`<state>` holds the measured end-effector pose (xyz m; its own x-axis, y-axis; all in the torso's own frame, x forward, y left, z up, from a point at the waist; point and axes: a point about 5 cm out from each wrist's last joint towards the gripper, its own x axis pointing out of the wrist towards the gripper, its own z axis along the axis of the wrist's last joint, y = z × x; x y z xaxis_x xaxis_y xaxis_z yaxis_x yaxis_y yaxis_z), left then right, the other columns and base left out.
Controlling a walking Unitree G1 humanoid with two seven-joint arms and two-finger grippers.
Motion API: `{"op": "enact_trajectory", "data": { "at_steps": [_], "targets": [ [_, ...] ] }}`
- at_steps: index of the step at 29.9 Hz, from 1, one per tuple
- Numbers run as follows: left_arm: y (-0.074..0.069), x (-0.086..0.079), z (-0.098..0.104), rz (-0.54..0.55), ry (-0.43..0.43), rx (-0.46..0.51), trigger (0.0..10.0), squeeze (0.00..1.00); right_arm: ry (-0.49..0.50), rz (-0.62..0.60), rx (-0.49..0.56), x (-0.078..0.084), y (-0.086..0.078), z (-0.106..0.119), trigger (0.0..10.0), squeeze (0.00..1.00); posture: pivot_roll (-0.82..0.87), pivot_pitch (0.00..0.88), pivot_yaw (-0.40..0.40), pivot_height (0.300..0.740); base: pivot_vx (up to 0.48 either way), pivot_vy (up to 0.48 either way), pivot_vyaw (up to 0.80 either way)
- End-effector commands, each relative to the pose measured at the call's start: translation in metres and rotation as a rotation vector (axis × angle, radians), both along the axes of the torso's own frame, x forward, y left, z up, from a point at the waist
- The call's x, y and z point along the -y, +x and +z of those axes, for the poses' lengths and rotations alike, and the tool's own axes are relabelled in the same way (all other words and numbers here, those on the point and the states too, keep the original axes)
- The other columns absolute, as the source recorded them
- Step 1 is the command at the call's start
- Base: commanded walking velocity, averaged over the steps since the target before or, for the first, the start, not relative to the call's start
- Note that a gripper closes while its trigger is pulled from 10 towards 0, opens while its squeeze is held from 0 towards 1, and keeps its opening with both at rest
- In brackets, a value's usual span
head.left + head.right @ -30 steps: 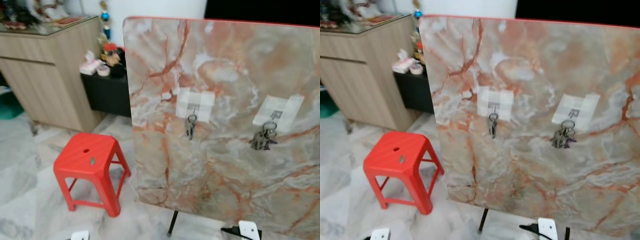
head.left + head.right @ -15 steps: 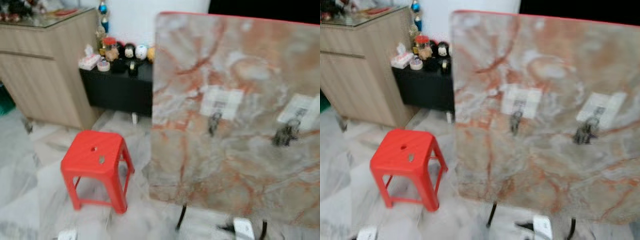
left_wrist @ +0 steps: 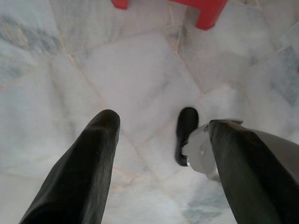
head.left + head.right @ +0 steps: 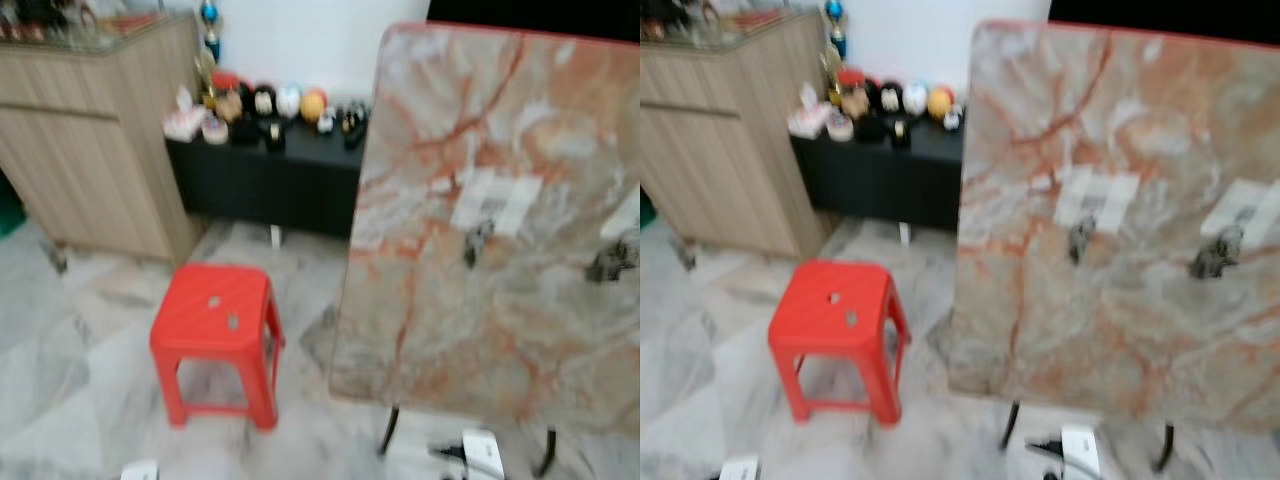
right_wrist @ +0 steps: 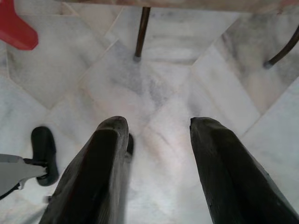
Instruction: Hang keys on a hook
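Nearest you, both arms hang low over the pale marble floor (image 3: 140,70). Your left gripper (image 3: 159,163) has its jaws spread wide with nothing between them, and past its fingers (image 3: 84,168) you see one of the robot's black feet (image 3: 186,135) and the legs of the red stool (image 3: 205,7). Your right gripper (image 5: 159,168) also has its jaws spread and empty; beyond its fingers (image 5: 93,172) stand two thin dark legs (image 5: 141,30) that hold up the marbled panel.

A little farther, on your left, the red stool (image 4: 215,325) stands on the floor, just left of the panel's lower edge. On your right the marbled panel (image 4: 500,330), grey with orange veins, stands upright and takes up most of that side. Two pale patches are stuck to its face, each with a hook too blurred to make out. Two bunches of keys are on the panel: one small bunch of keys (image 4: 478,240) hangs below the left patch (image 4: 497,203), and a second, bulkier bunch (image 4: 610,265) hangs below the right patch (image 4: 1240,208), near the right edge of the head view. Both views are soft with blur.

Farther back on your left is a wooden cabinet (image 4: 90,160). Beside it a low black shelf (image 4: 270,175) against the white wall carries a row of small figurines (image 4: 265,105) and trinkets.
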<state>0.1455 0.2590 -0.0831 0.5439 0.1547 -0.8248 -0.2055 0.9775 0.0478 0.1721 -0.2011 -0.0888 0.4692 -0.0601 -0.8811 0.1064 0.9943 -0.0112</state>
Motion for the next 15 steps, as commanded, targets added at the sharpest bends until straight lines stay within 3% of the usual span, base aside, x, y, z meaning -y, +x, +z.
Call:
{"op": "enact_trajectory", "data": {
  "at_steps": [1,15],
  "targets": [
    [-0.0014,0.005,-0.0024,0.003,-0.018,-0.012,10.0,0.0,-0.017,-0.018,-0.02,0.008,-0.0078,-0.002,10.0,0.0,0.09,0.0,-0.056,0.74,0.0,0.334,0.0],
    [-0.0064,0.0002,-0.0025,0.002,-0.011,-0.019,10.0,0.0,-0.015,-0.023,-0.018,0.0063,-0.0079,-0.0024,10.0,0.0,0.08,0.0,-0.042,0.74,0.0,0.332,0.0]
  ]
}}
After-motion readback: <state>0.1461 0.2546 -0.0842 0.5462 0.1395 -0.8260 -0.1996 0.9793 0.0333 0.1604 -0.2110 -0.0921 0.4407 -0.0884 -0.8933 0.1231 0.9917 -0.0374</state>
